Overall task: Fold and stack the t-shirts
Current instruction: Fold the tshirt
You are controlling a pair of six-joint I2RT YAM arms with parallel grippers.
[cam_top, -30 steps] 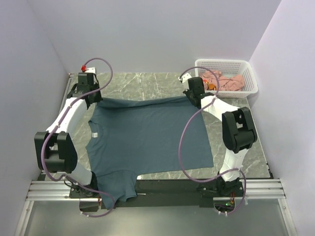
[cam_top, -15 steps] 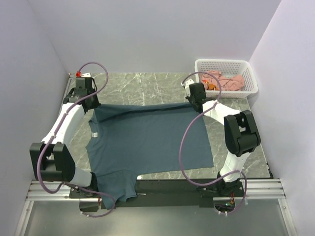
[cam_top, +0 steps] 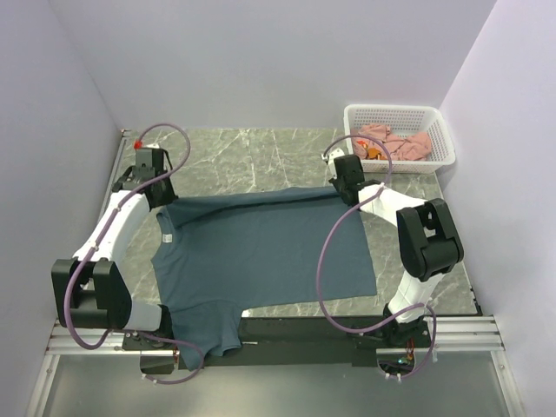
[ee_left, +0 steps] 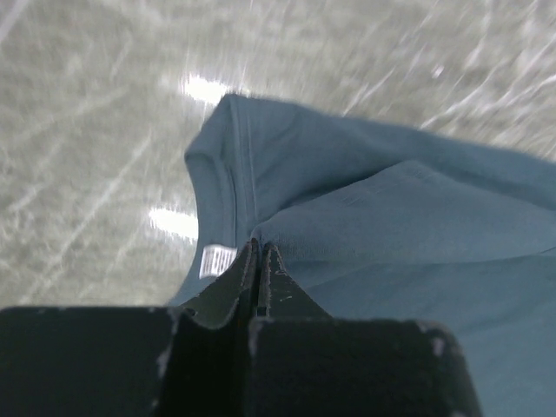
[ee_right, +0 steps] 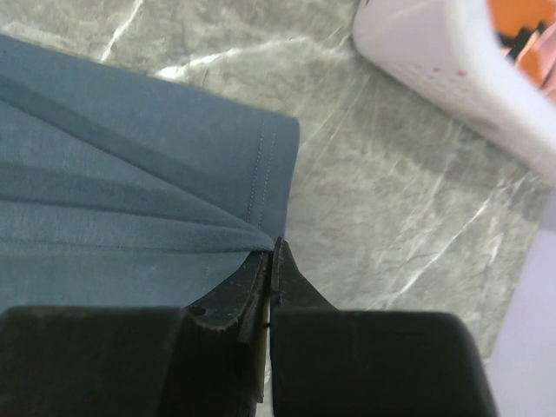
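Pinching far hem of slate-blue t-shirt [cam_top: 261, 248] at 10 o'clock with left end effector [ee_left: 259, 254]. Clamping same hem at 1 o'clock with right end effector [ee_right: 272, 252].

The spread t-shirt [cam_top: 261, 252] lies flat on the table [cam_top: 252, 152] at frame centre in the top view, its lower-left sleeve overhanging the near edge. The left gripper [cam_top: 163, 200] pinches its upper-left corner and the right gripper [cam_top: 347, 192] its upper-right corner. The basket [cam_top: 399, 109] sits at upper right, apart from that shirt, with crumpled t-shirts [cam_top: 405, 143] inside.
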